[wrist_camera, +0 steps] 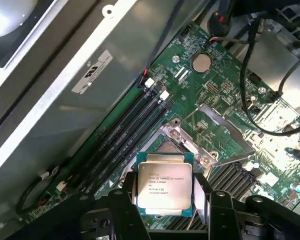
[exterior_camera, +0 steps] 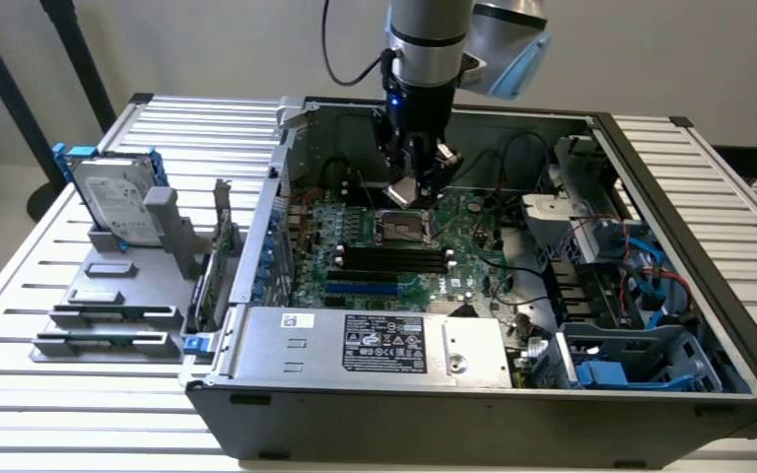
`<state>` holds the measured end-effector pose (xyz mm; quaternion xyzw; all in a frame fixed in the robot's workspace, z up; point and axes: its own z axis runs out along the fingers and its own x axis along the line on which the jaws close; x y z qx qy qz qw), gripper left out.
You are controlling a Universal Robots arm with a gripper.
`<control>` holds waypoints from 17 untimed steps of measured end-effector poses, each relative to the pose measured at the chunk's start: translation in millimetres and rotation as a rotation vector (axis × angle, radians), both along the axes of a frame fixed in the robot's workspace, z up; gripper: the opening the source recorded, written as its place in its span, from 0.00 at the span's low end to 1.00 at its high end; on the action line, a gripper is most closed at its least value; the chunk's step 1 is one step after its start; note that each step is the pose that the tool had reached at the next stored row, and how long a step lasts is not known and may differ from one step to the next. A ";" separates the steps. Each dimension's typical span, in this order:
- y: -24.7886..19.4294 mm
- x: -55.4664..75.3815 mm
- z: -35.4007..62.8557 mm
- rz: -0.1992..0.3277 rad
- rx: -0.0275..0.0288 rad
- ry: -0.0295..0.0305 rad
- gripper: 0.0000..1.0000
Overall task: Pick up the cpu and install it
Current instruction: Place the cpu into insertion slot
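My gripper (exterior_camera: 408, 189) hangs inside the open computer case (exterior_camera: 260, 296), shut on the cpu (wrist_camera: 164, 184). The cpu (exterior_camera: 402, 191) is a flat square chip with a shiny silver top and printed text, and it is held tilted between the dark fingers (wrist_camera: 124, 200). It hovers just above the open cpu socket (exterior_camera: 405, 229) on the green motherboard (exterior_camera: 471, 266). In the wrist view the socket (wrist_camera: 177, 145) lies right beyond the chip, with its metal load plate (wrist_camera: 222, 127) swung open.
Black memory slots (exterior_camera: 385, 258) run beside the socket, and a silver power supply (exterior_camera: 372, 345) fills the case front. Cables (exterior_camera: 516, 168) cross the far side of the case. On the exterior view's left, a hard drive in a blue bracket (exterior_camera: 115, 202) and memory sticks (exterior_camera: 109, 315) sit on a grey stand.
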<state>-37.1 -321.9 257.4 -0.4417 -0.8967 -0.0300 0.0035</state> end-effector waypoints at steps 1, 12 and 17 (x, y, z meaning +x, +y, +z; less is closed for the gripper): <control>0.0 0.0 -0.6 -0.017 0.0000 0.0000 0.55; 0.0 0.0 -8.0 -0.218 0.0000 0.0000 0.55; 0.0 0.0 -11.3 -0.308 0.0000 0.0000 0.55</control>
